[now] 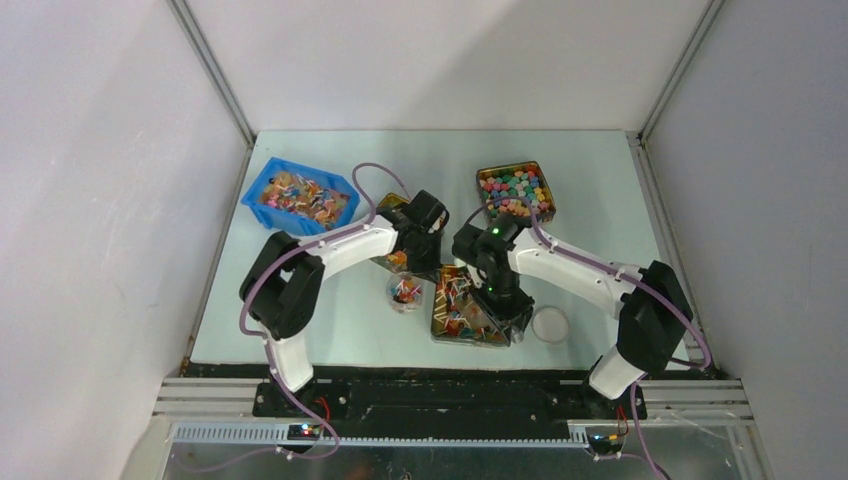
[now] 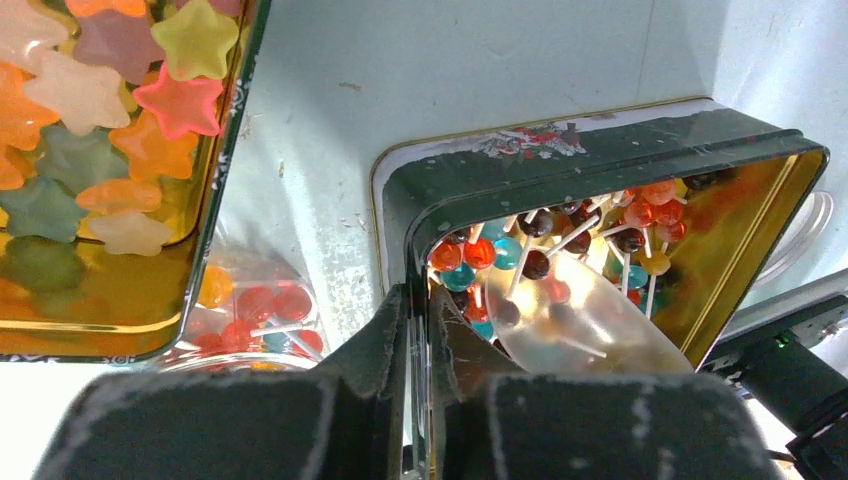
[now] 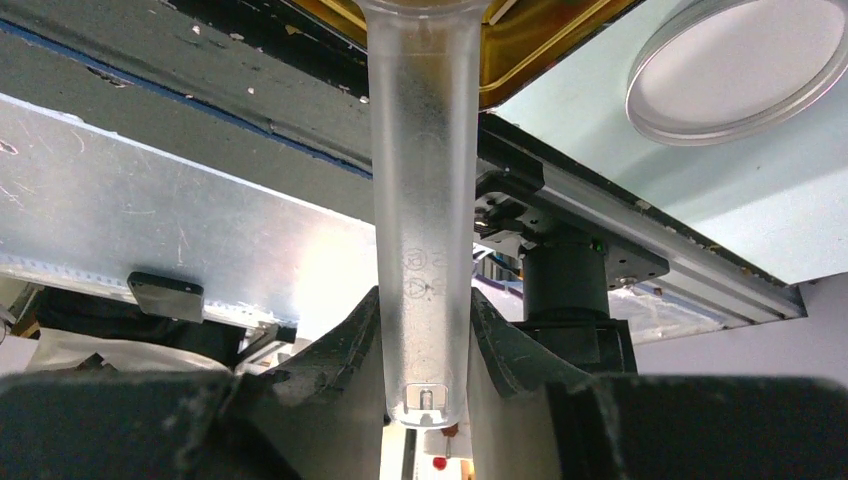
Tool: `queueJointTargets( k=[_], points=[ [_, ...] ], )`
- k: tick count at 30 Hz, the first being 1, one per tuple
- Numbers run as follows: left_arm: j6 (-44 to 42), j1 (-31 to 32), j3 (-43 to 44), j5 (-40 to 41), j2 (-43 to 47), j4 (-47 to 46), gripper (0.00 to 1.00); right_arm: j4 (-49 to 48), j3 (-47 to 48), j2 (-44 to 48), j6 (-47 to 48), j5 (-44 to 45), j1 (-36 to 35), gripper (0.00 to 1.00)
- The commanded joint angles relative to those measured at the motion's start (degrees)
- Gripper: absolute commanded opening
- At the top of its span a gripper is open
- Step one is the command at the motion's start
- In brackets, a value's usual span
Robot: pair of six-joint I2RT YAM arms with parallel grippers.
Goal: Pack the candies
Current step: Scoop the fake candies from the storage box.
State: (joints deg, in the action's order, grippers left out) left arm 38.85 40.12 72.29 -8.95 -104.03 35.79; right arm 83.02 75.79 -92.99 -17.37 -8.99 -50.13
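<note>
The candies (image 2: 541,243), small round heads in red, orange, teal and dark tones on thin white sticks, lay heaped in a dark, gold-lined tin (image 2: 600,160) near the middle of the desk (image 1: 330,335). The left tool (image 2: 418,300) was closed on the tin's near wall, one finger inside and one outside; its body filled the bottom of the left wrist view. A clear plastic spoon (image 2: 590,322) lay among the candies, blurring those beneath its bowl. The right tool (image 3: 425,305) was clamped on the spoon's frosted handle, whose bowl end was cut off at the top of the right wrist view. Just beside the tin stood a small clear cup (image 2: 240,360) holding a few more candies, partly hidden by the left tool. A round clear lid (image 3: 738,62) lay on the desk near the tin. A second tin (image 2: 232,150), of star-shaped sweets (image 2: 180,100), was cropped at the frame edge. From above, both arms covered much of the first tin; a blue bin (image 1: 262,183) and a third tin (image 1: 510,166) held mixed sweets too small to identify.
</note>
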Motion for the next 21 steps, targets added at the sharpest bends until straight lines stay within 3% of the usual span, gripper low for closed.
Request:
queueJointTargets(
  k=[1, 14, 21],
  points=[
    [-2.78, -0.33, 3.80, -2.48, -0.24, -0.10, 0.15, 0.23, -0.92, 0.41, -0.30, -1.10, -0.12, 0.00],
    [-0.25, -0.35, 2.07, -4.68, 1.56, -2.56, 0.32, -6.15, -0.89, -6.64, 2.70, 2.71, 2.58, 0.00],
    [0.53, -0.30, 1.56, -4.91, 1.24, -2.80, 0.36, -10.37, -0.86, -6.76, 5.77, 2.99, 1.90, 0.00]
  ],
)
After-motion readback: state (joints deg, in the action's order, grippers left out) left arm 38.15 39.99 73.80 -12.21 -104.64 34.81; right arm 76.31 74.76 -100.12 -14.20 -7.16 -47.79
